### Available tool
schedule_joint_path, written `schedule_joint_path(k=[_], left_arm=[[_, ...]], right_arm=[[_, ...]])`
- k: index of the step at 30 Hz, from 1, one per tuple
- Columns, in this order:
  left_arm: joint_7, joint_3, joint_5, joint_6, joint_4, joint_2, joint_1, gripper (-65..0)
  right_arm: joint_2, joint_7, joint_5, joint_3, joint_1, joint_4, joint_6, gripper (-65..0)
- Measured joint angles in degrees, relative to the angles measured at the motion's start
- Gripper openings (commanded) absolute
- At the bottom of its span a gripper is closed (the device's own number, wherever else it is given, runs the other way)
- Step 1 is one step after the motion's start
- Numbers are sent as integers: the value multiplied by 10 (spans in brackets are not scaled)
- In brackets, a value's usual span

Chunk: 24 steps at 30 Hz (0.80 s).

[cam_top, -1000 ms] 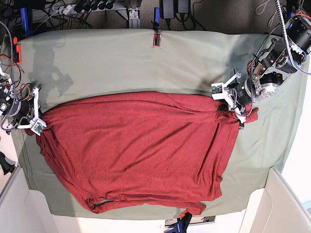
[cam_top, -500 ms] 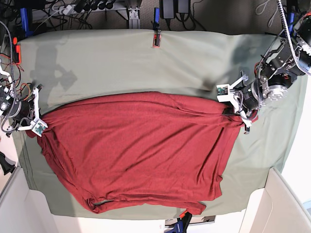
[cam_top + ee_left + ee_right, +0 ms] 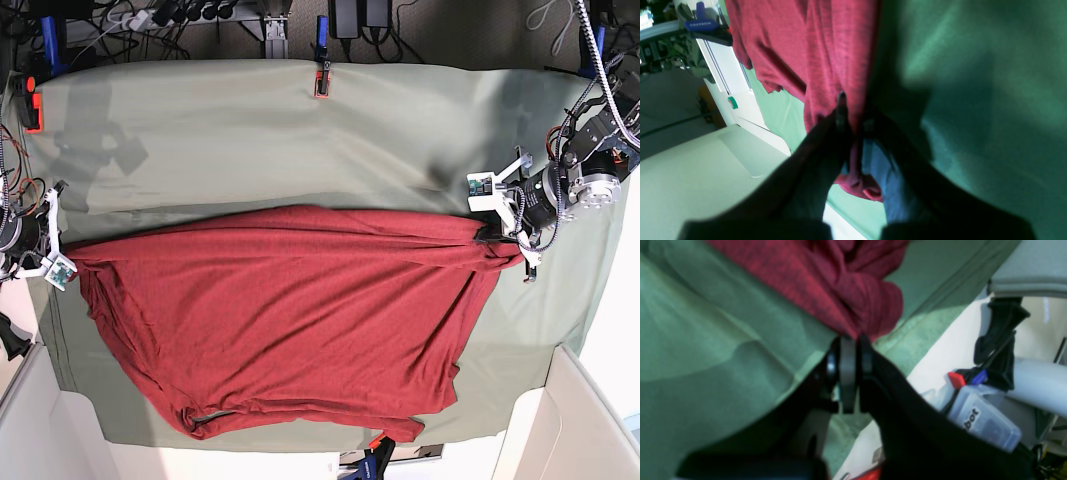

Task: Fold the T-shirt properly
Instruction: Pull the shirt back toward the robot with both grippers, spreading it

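The brick-red T-shirt [image 3: 290, 320] lies spread over the sage-green table cloth [image 3: 260, 140], its upper edge pulled taut between my two arms. On the base view's right, my left gripper [image 3: 497, 242] is shut on the shirt's right corner; the left wrist view shows red fabric [image 3: 826, 56] pinched at the left gripper [image 3: 848, 115]. At the base view's left edge, my right gripper [image 3: 68, 262] is shut on the shirt's left corner. In the right wrist view the bunched shirt [image 3: 853, 290] leads straight into the right gripper [image 3: 853, 338], whose jaws are pressed together.
A red-and-black clamp [image 3: 322, 75] pins the cloth at the back edge. White bin walls [image 3: 580, 420] rise at the front right and front left. Cables and power strips [image 3: 180, 15] run behind the table. The shirt's lower hem [image 3: 300, 425] reaches close to the front edge.
Both grippers have moved outward, away from each other, and the shirt's top edge has stretched wider and straighter. The left gripper's corner moved right; the right gripper's corner moved left.
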<state>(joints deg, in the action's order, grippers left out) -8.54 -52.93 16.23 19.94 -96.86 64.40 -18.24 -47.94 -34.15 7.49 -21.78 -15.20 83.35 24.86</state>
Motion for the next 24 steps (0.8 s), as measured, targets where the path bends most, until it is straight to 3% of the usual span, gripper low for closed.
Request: schedule_joint_path(k=[4,13,24], left_arm=[[-12,1,7,12,-7,5,15,-650],[-48,3,38,25,-59,58,92,-650],[-78,4,63,21,-122,85,160,-650]], right_arm=[[-3,-9,14,0,1,3,0,-650],[-10,-25,41,0,28,37,30,-650],[-68,-34,18,3,139,109,32,-650]])
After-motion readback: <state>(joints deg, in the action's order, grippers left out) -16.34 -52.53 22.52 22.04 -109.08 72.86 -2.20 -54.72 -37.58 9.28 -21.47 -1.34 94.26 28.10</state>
